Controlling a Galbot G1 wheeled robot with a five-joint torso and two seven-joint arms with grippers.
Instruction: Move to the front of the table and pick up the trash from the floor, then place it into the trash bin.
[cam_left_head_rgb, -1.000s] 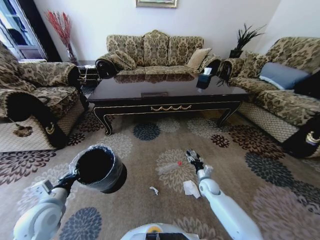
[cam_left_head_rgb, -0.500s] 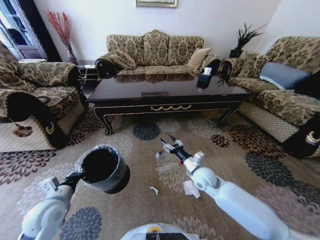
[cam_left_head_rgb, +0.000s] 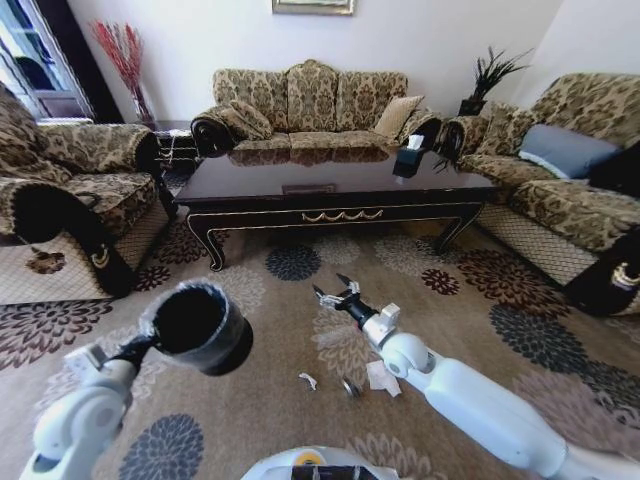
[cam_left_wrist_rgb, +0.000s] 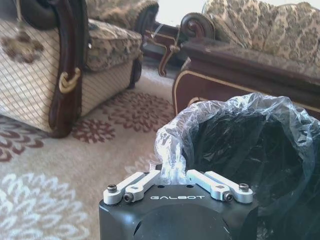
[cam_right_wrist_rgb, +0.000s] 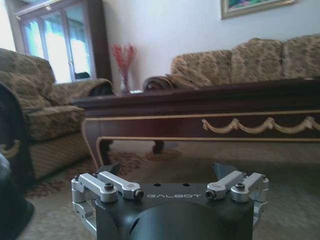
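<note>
A crumpled white tissue (cam_left_head_rgb: 381, 377), a tiny white scrap (cam_left_head_rgb: 308, 380) and what looks like a small dark round bit (cam_left_head_rgb: 351, 388) lie close together on the carpet (cam_left_head_rgb: 270, 330), in front of the table (cam_left_head_rgb: 330, 190). Above them the right gripper (cam_left_head_rgb: 337, 294) hangs with its fingers spread wide and nothing between them. The left gripper (cam_left_wrist_rgb: 176, 176) pinches the lined rim of the black trash bin (cam_left_head_rgb: 197, 327), holding it off the floor, well to the left of the litter.

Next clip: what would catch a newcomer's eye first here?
The black trash bin, held off the floor by the left gripper clamped on its lined rim, at the left. Beside it, the right gripper hangs open and empty above the patterned carpet. Crumpled white tissue lies under that arm, before the dark table.
</note>
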